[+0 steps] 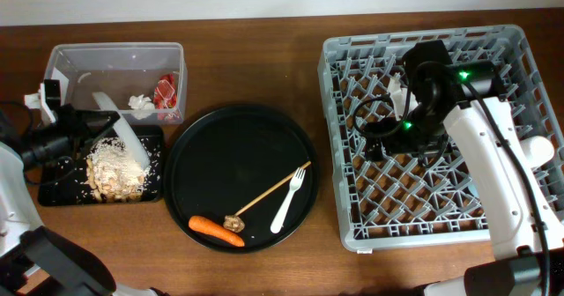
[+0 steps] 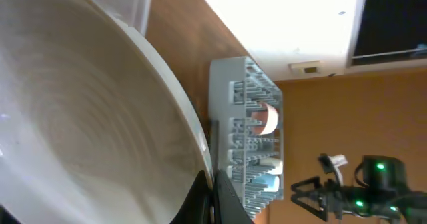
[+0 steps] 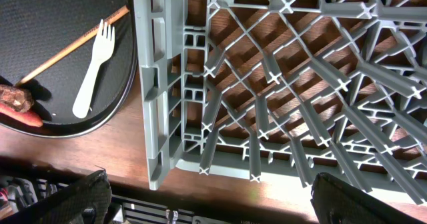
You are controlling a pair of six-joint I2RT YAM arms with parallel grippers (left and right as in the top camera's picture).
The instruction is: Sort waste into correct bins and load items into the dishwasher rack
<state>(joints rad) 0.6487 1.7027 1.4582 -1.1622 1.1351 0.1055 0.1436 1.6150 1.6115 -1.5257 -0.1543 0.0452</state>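
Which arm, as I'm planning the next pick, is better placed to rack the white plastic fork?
Probably right. The right gripper is open over the dishwasher rack, beside the round black tray holding the white plastic fork; the left gripper is shut on the white plate.

Even bright lighting, soft shadows, left wrist view slightly blurred.

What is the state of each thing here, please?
plate: tilted over black bin, gripped by left gripper.
tub: holds tissue, wrapper.
black bin: holds rice.
round tray: holds fork, chopstick, carrot, scrap.
right gripper: open, empty, above rack.
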